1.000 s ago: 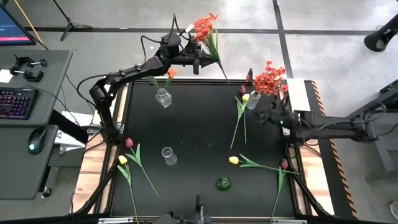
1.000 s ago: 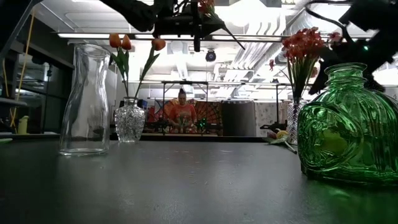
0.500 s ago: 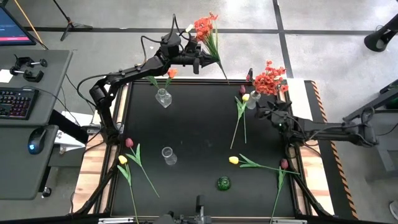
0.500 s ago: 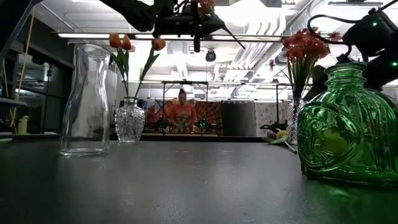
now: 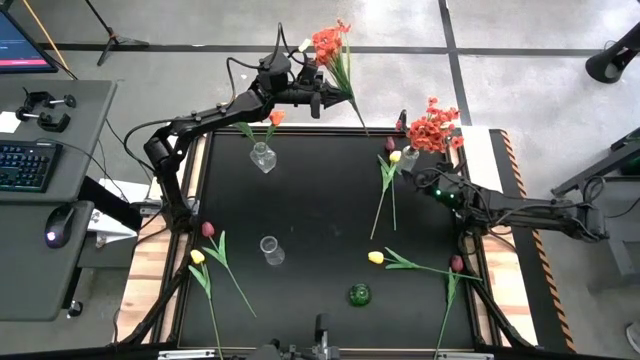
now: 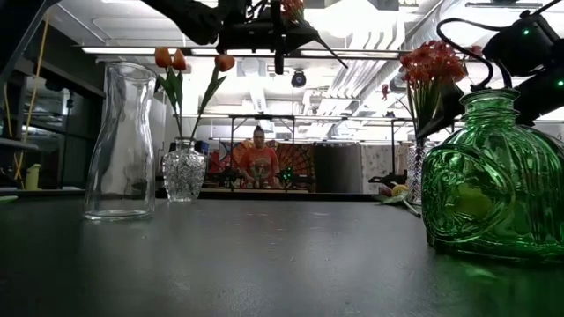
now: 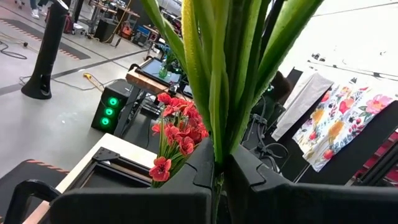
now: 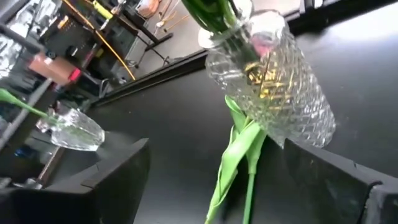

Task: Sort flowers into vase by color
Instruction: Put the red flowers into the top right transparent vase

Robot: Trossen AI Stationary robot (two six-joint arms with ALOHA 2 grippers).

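My left gripper point(image 5: 322, 97) is closed on the green stems of a red-orange blossom spray point(image 5: 330, 45) and holds it high, past the table's far edge at about 12 o'clock. My right gripper point(image 5: 428, 182) is at about 2 o'clock, its fingers spread wide, just beside the cut-glass vase point(image 5: 408, 160) that already carries another red-orange spray point(image 5: 433, 126).

I judge the step in hand is to bring my spray to that same vase. To do it well I should keep the stems vertical, carry them over the vase mouth and lower slowly, because the mouth is narrow and already occupied. The right gripper could steady the vase, but it must not tip it. A yellow tulip point(image 5: 395, 157) and a dark pink tulip point(image 5: 390, 144) lie on the black table point(image 5: 320, 200) touching or very near that vase; I must not drag them.

The small glass vase with orange tulips point(image 5: 263, 156) at 11 o'clock is the wrong colour for this spray.
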